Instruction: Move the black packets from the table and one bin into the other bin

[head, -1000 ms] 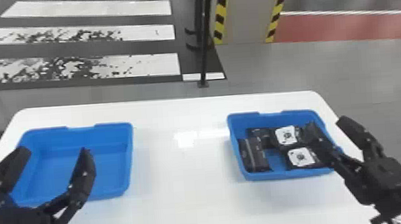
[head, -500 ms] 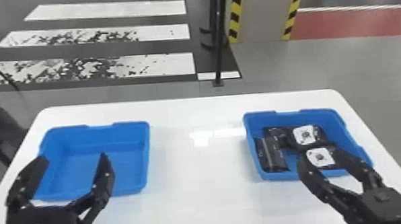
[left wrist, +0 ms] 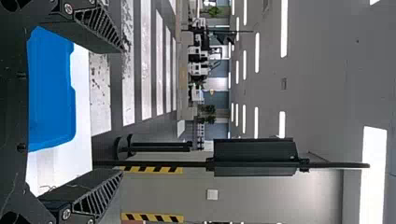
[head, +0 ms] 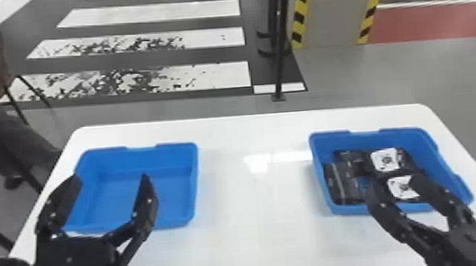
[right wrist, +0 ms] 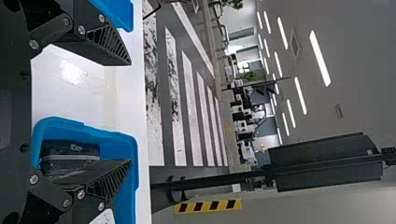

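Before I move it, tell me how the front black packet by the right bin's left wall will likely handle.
The black packet looks creased, so it will probably give a little when squeezed. Its faint sheen suggests a wrapper that may slip in the pincer. It seems to lie flat, so rolling looks unlikely.

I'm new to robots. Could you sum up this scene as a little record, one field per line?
Table: white, with two bins on it
Left bin: blue, no packets seen inside
Right bin: blue, holding packets
Black packets: several, partly hidden; two show white labels
Left gripper: fingers apart, at the left bin
Right gripper: fingers apart, at the right bin; contact with packets unclear
Background: floor with white stripes
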Robot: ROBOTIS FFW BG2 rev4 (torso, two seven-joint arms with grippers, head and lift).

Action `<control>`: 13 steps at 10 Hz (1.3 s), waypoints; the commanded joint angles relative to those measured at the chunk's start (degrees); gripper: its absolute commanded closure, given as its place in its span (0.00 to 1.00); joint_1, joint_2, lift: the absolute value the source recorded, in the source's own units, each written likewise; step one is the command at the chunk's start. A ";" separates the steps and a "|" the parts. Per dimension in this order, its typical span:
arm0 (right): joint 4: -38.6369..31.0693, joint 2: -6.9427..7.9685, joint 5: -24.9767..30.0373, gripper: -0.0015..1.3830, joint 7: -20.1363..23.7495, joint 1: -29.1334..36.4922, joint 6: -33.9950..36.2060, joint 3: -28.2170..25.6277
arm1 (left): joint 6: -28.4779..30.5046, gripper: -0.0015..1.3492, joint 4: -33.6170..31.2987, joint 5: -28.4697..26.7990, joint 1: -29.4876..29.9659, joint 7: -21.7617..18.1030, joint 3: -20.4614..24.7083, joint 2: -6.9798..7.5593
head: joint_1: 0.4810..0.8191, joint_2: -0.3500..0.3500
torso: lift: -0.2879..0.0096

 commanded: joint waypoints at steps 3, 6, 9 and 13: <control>0.11 0.00 -0.12 0.22 -0.09 0.00 -0.08 0.00 | -0.50 0.09 0.00 0.07 -0.08 0.00 -0.34 0.21 | 0.63 0.50 | 0.60; -0.45 0.09 -0.69 0.22 -0.35 0.56 -0.08 -0.46 | -0.92 0.09 0.00 -0.15 0.06 0.00 0.00 0.12 | 0.63 0.50 | 0.60; -0.74 0.09 -0.69 0.22 -0.35 0.85 -0.65 -0.57 | -0.92 0.09 0.00 -0.15 0.48 0.00 0.23 0.04 | 0.63 0.50 | 0.60; -1.02 0.09 -0.58 0.22 -0.35 0.99 -1.91 -0.57 | -1.48 0.09 0.00 -0.84 0.48 0.00 0.23 0.04 | 0.63 0.50 | 0.60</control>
